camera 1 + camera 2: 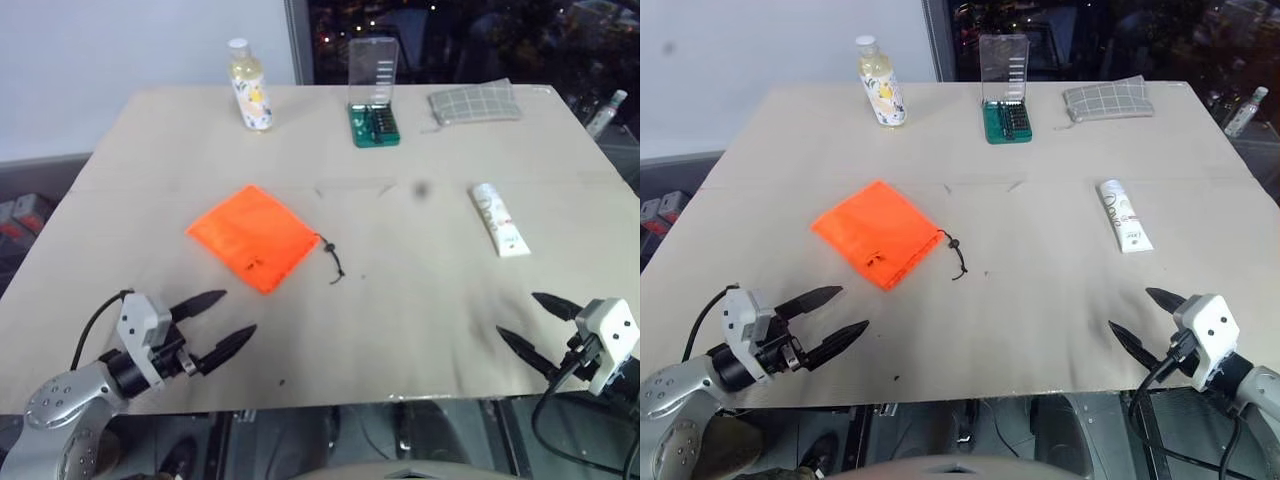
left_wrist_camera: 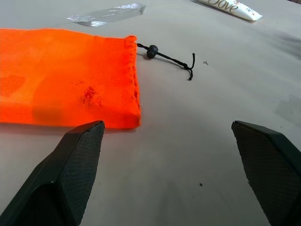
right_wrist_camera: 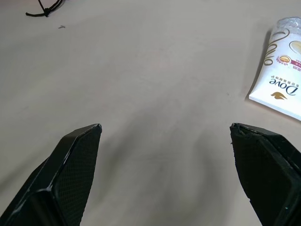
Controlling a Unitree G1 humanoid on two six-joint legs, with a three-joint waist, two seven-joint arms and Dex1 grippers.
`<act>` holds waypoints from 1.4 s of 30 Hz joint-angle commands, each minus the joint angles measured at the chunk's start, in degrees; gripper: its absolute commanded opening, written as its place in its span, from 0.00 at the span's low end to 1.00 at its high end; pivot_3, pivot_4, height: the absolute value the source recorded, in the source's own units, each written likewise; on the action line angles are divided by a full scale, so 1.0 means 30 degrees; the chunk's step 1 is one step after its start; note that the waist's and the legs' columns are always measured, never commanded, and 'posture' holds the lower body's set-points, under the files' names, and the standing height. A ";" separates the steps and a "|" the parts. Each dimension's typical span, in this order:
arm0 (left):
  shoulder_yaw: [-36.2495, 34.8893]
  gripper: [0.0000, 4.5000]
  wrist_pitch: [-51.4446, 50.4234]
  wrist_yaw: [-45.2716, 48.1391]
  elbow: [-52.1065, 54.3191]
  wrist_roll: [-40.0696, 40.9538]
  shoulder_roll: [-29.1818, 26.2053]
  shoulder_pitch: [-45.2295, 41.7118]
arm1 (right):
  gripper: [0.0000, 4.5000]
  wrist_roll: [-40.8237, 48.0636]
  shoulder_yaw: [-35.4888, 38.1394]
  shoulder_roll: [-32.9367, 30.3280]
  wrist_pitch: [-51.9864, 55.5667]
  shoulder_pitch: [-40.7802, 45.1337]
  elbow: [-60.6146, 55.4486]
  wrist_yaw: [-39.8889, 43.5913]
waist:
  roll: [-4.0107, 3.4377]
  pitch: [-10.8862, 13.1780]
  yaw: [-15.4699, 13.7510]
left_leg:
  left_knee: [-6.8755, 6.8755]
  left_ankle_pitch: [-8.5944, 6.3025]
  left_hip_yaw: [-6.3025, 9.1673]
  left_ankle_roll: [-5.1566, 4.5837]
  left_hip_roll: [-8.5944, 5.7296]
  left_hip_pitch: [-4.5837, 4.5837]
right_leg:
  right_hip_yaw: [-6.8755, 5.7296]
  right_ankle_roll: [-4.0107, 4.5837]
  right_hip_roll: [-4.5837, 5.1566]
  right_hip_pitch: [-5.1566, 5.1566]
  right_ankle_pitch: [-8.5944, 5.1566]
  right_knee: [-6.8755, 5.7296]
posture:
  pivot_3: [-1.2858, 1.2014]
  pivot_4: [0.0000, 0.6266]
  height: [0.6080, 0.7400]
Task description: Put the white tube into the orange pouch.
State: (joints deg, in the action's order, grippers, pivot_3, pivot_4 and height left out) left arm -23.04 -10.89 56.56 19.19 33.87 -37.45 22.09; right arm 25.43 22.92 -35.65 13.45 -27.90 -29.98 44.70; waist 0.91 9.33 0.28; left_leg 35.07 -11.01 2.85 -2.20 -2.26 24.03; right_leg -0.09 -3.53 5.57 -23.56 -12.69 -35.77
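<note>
Tube: I am seeing the white tube (image 1: 499, 219) lying close to my right gripper (image 1: 538, 323), pointing near-to-far.
Grippers: I am holding the right gripper and the left gripper (image 1: 218, 321) wide apart, empty.

left gripper (image 2: 167, 165): two black fingers spread wide, nothing between them | orange pouch (image 2: 66, 77): flat on the table (image 2: 211, 108), just past one finger | dark cord (image 2: 169, 59): trails from the pouch mouth | white tube (image 2: 230, 7): far edge | clear object (image 2: 106, 14), perhaps plastic, beyond the pouch
</note>
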 commanded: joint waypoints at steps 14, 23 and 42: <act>0.1586 1.00 0.3930 0.0888 -0.3501 -0.2456 0.1276 -0.1518 | 0.98 -0.0598 -0.1144 0.0476 -0.0581 0.1074 -0.1237 -0.0912 | 0.0024 -0.0014 -0.0389 | 0.0044 -0.0005 -0.0036 0.0001 0.0029 0.0005 | -0.0112 -0.0025 0.0060 0.0040 -0.0012 0.0010 | 0.52 0.24 1.00; 0.2328 1.00 0.0713 -0.4214 0.2060 -0.5435 0.0328 -0.3139 | 0.98 -0.1622 -0.5916 0.0660 -0.0378 0.7437 0.0092 -0.0573 | 0.0044 0.0001 -0.0357 | 0.0084 -0.0003 -0.0052 -0.0001 0.0075 -0.0014 | -0.0192 -0.0026 0.0012 0.0055 -0.0005 -0.0012 | 0.52 0.24 1.00; 1.1218 1.00 -1.1365 -0.9335 0.5285 -1.3272 -0.0045 -1.2626 | 0.98 -0.1285 -0.8692 0.0875 -0.0226 1.0736 0.0540 0.0965 | 0.0057 0.0039 -0.0287 | 0.0105 0.0042 -0.0080 -0.0068 0.0107 -0.0030 | -0.0171 -0.0041 -0.0218 0.0077 0.0099 -0.0034 | 0.52 0.24 1.00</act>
State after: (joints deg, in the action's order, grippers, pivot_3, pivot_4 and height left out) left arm 11.46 -42.10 28.56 31.50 -5.07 -37.16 -14.60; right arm 19.85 -3.98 -32.15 13.45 4.23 -25.03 46.28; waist 1.08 9.45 -0.58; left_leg 35.38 -10.89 2.61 -2.40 -1.91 23.94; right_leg -0.61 -3.65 4.88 -23.35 -12.39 -35.88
